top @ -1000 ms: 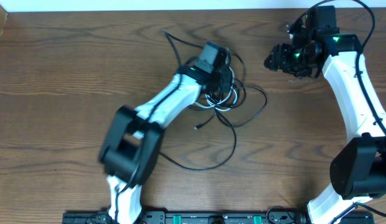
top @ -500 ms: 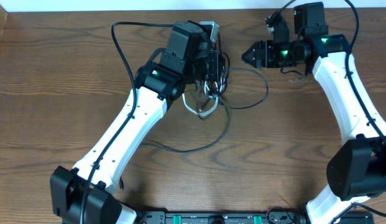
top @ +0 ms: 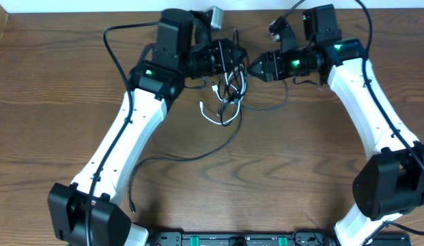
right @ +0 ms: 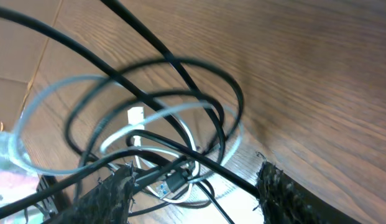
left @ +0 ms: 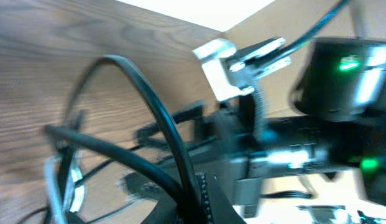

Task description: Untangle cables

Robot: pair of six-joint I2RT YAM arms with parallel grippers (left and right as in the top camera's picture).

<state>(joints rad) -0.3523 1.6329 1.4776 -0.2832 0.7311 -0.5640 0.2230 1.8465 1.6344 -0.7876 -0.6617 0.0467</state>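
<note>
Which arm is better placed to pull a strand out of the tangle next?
Right, probably. Its open right tool faces the cables, its fingers flanking the loops in the wrist view. The left tool is shut on them, so it looks better suited to anchoring.

The place reads as a robotics lab bench, not a home. A dark wood-grain surface point(top: 48, 102) carries two white robot arms, the left arm point(top: 121, 137) and the right arm point(top: 373, 109). A black rail point(top: 232, 240) with green connectors runs along the near edge. Green status lights point(top: 336, 46) glow on the wrists, and a plain white wall point(top: 75, 5) stands behind.
</note>
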